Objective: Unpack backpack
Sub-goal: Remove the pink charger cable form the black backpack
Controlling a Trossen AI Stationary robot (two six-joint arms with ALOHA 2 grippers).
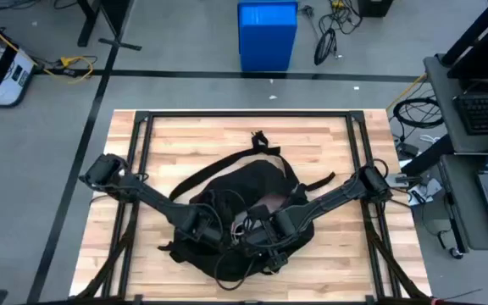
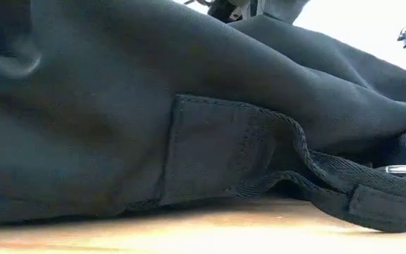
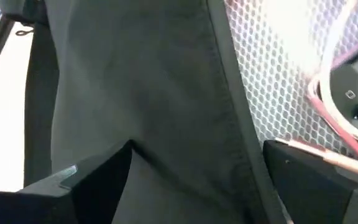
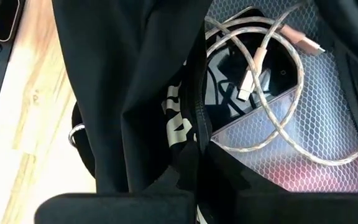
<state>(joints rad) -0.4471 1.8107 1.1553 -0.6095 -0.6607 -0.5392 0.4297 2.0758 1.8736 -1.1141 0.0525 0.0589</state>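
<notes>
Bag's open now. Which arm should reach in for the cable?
Probably right: the right gripper looks straight onto the pale coiled cable inside the large black fabric backpack. The left gripper faces mostly fabric.

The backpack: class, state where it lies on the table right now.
In the high view the backpack lies on the wooden table, centred toward the near edge, with the left claw and right claw meeting over it.

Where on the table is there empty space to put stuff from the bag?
Bare wood lies along the far edge beyond the backpack, and near the left edge and right edge. The middle is crowded: left gripper and right gripper meet over the bag.
</notes>
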